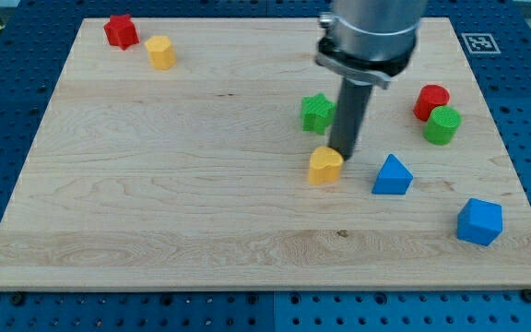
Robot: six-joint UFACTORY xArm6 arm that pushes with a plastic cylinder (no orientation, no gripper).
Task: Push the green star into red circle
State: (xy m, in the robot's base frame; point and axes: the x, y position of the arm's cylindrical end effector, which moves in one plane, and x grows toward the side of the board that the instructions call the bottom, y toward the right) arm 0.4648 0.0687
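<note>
Since my tip is moving at four o'clock of the green star, touching the yellow block, this jawless tool risks shoving yellow, missing the three-o'clock red circle.
</note>
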